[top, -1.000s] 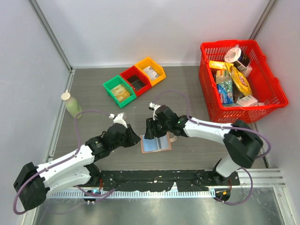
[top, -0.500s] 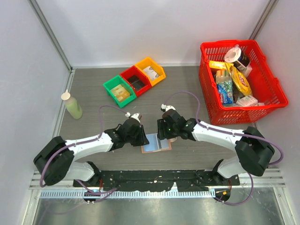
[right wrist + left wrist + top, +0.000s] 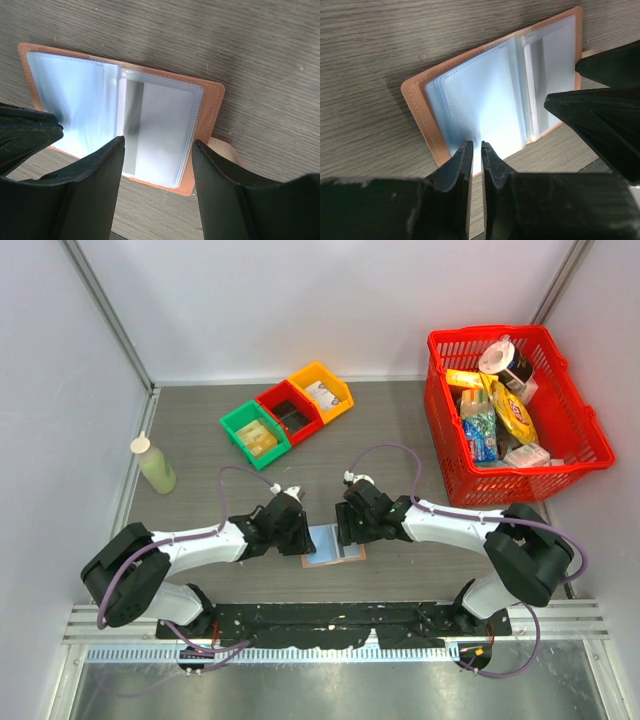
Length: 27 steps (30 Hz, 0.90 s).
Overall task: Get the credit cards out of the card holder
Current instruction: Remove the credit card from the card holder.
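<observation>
The tan-pink card holder [image 3: 335,551] lies open on the table, its clear pale blue sleeves facing up. A pale whitish credit card [image 3: 162,131] with a dark stripe sits inside the right-hand sleeve; it also shows in the left wrist view [image 3: 543,85]. My left gripper [image 3: 474,146] is shut, its tips low over the near edge of the holder's [image 3: 420,112] left page, nothing between them. My right gripper [image 3: 157,144] is open, its fingers straddling the right page over the card. The snap tab [image 3: 226,150] pokes out beside the right finger. In the top view both grippers, left [image 3: 300,532] and right [image 3: 350,528], meet at the holder.
Green [image 3: 254,436], red [image 3: 289,412] and yellow [image 3: 322,390] bins stand at the back centre. A red basket [image 3: 590,445] full of groceries is at the back right. A pale green bottle [image 3: 154,464] stands at the left.
My left arm has swung right, bringing its gripper to the holder's left edge. My right gripper has shifted right and down over the holder's right page. The holder has stayed put.
</observation>
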Each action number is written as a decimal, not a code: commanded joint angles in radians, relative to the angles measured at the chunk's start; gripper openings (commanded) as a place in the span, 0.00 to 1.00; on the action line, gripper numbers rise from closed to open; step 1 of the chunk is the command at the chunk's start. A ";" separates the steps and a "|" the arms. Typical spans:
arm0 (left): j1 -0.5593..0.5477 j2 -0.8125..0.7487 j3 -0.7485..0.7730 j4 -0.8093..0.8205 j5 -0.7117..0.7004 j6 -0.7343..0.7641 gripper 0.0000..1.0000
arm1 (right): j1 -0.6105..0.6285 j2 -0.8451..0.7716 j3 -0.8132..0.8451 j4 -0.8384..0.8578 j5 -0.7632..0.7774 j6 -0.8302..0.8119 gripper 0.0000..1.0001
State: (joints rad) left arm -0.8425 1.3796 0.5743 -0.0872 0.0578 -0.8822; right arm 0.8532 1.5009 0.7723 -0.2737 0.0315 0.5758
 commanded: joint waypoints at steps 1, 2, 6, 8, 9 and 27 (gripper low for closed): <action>-0.001 0.024 -0.031 0.006 0.000 0.005 0.15 | -0.002 0.013 0.001 0.042 -0.051 0.018 0.61; 0.000 0.027 -0.033 0.006 0.000 0.005 0.15 | -0.003 0.010 0.001 0.047 -0.057 0.018 0.60; -0.001 0.041 -0.031 0.024 0.011 0.003 0.14 | 0.000 -0.017 0.001 0.071 -0.107 0.009 0.55; -0.001 0.048 -0.031 0.030 0.019 0.002 0.13 | 0.000 -0.030 0.004 0.079 -0.125 0.010 0.54; -0.001 0.050 -0.031 0.032 0.022 0.002 0.13 | 0.000 -0.037 0.005 0.082 -0.133 0.010 0.53; -0.003 0.035 -0.036 0.041 0.020 -0.008 0.13 | 0.000 -0.116 0.084 0.059 -0.229 -0.008 0.41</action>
State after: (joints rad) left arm -0.8425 1.4055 0.5659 -0.0257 0.0883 -0.8871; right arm 0.8436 1.4254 0.8127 -0.2668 -0.1177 0.5743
